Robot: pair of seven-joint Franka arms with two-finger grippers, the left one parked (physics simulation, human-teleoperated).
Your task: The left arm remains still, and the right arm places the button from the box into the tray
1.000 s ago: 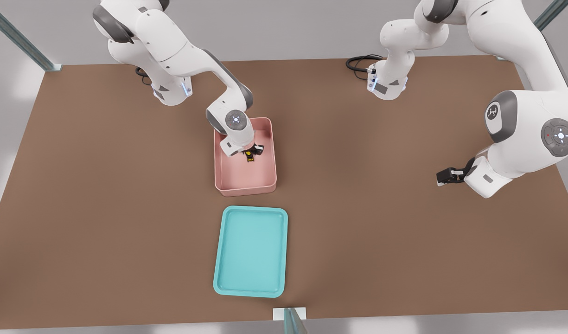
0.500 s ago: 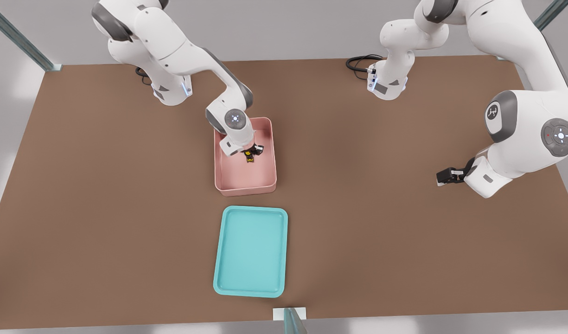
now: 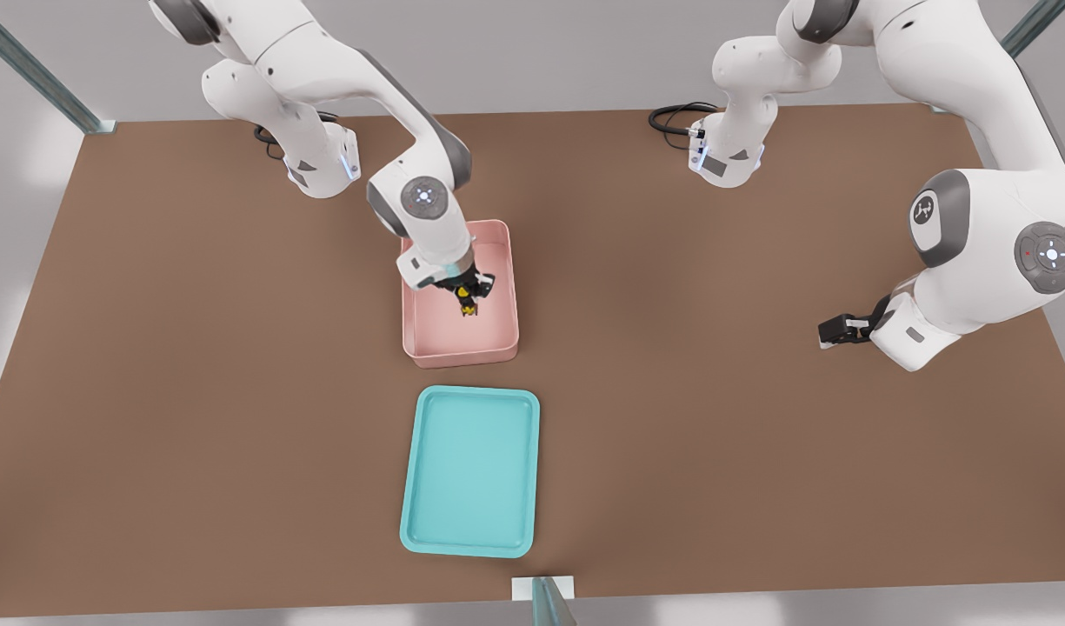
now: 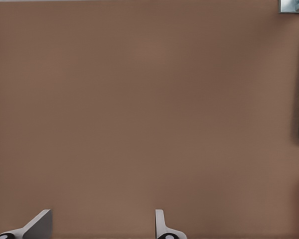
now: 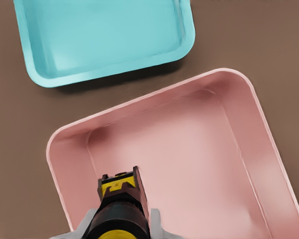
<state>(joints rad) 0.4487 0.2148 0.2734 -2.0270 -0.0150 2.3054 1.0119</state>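
The right arm's gripper (image 3: 469,302) hangs over the pale pink box (image 3: 421,335) and is shut on the button (image 3: 469,305), whose yellow cap shows between the black fingers. In the right wrist view the button (image 5: 118,209) is held off the box (image 5: 189,149) floor, its dark base and yellow parts filling the space between the fingers. The teal tray (image 3: 428,487) lies just below the box in the front view, nearer the table's front edge, and holds nothing. The tray (image 5: 104,35) also shows beyond the box in the right wrist view.
The brown table (image 3: 193,391) spreads wide around both containers. A small white bracket with a metal post (image 3: 542,591) stands at the front edge just below the tray. A black cable (image 3: 671,117) lies near the parked arm's base.
The right arm has risen, lifting the gripper and the button off the box floor. Its wrist disc has shifted up and towards the front view's left.
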